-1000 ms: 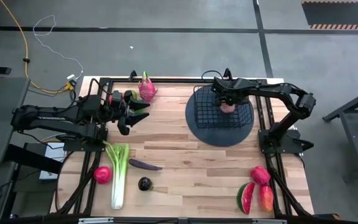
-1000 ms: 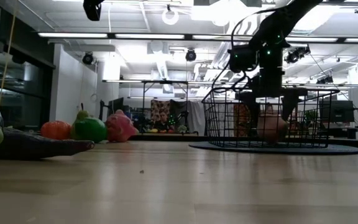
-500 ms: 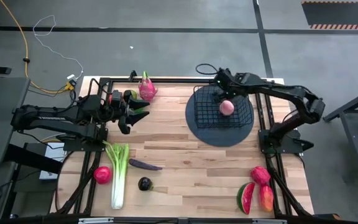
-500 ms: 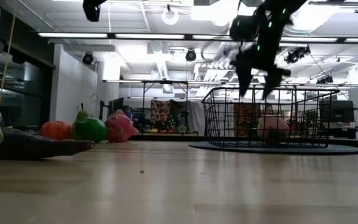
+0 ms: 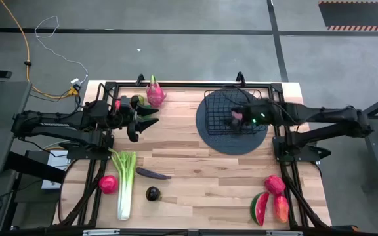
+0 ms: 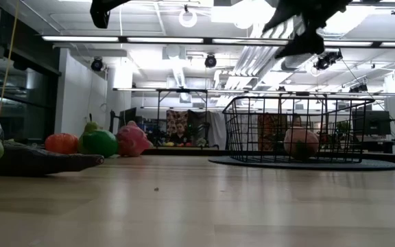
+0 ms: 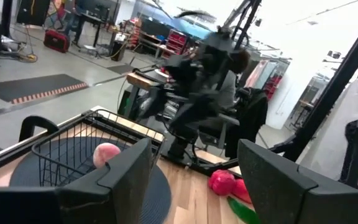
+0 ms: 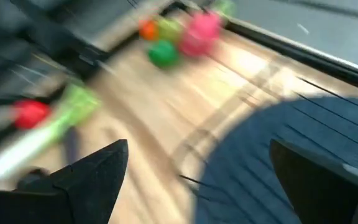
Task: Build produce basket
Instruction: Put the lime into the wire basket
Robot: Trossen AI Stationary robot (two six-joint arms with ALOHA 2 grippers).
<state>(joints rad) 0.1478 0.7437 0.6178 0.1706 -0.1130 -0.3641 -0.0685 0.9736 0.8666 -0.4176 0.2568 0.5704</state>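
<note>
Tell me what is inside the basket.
One peach-coloured round fruit lies on the basket floor. From above, the right gripper covers part of the basket, but the low view shows nothing else inside.

Grey concrete floor (image 5: 176,46) surrounds the light wood plank worktop (image 5: 195,170), dark seams crossing it. Yellow cable (image 5: 23,46) and a thin white wire (image 5: 48,27) trail on the floor at far left; orange-black hazard strip (image 5: 358,27) at top right. Low view: white ceiling with long tube lights (image 6: 81,38), exposed ducts (image 6: 252,62), white column (image 6: 81,96), dark metal frame (image 6: 182,103) farther back, cluttered racks behind.
</note>
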